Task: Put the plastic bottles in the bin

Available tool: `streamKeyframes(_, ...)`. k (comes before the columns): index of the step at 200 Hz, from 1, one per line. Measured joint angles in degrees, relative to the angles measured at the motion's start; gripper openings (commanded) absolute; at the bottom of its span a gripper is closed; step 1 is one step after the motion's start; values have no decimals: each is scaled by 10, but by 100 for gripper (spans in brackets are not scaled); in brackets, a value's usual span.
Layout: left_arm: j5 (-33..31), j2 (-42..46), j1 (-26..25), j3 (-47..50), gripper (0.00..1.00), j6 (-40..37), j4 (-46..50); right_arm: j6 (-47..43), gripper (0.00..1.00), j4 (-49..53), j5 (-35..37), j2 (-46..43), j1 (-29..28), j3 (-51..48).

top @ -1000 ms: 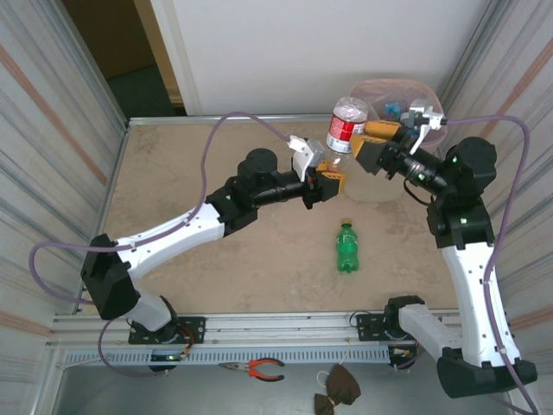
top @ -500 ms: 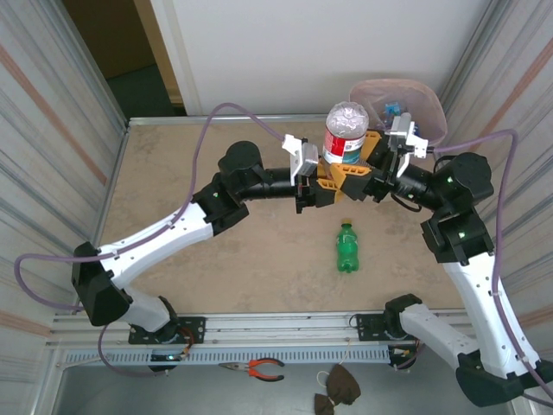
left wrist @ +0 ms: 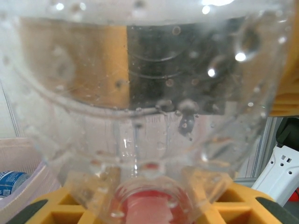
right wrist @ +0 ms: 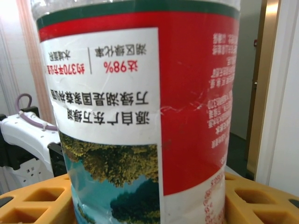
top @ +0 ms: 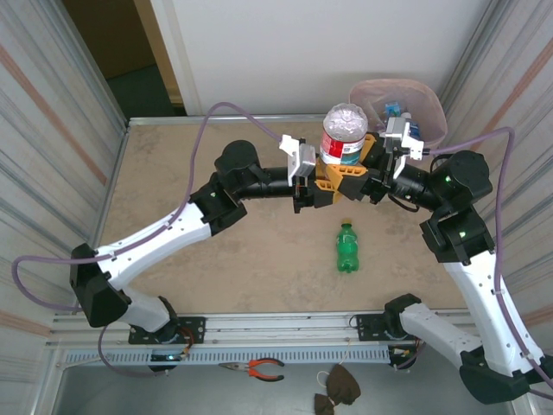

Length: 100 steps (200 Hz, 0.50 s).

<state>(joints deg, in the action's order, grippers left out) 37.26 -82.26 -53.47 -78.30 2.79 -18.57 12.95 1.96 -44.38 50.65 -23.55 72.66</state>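
Red-labelled bottle (top: 344, 138) upside-down near bin (top: 428, 99), green bottle (top: 346, 247) lying.

From my left wrist, the clear bottle (left wrist: 149, 93) sits so close that it blurs, its red cap (left wrist: 140, 207) cut off at the bottom edge. I cannot tell whether my left gripper (top: 325, 181) clamps it. From my right wrist, its label (right wrist: 140, 116) runs past the bottom edge. Behind my right gripper (top: 365, 164), the bin (top: 429, 108) is half hidden, its contents too small to name.
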Motion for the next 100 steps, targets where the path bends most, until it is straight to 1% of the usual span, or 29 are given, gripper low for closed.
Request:
streamKeyframes(22, -5, 6, 0, 4, 61, -1, -8, -2, 55, 2, 8, 0, -2, 2)
streamKeyframes(49, -21, 20, 0, 17, 71, -5, -13, -7, 53, 13, 23, 4, -2, 17)
streamKeyframes(76, -42, 37, 0, 35, 73, -7, -14, -30, 52, 37, 47, 15, -2, 46)
streamKeyframes(100, -60, 54, 0, 55, 73, -7, -12, -61, 51, 75, 87, 33, -2, 87)
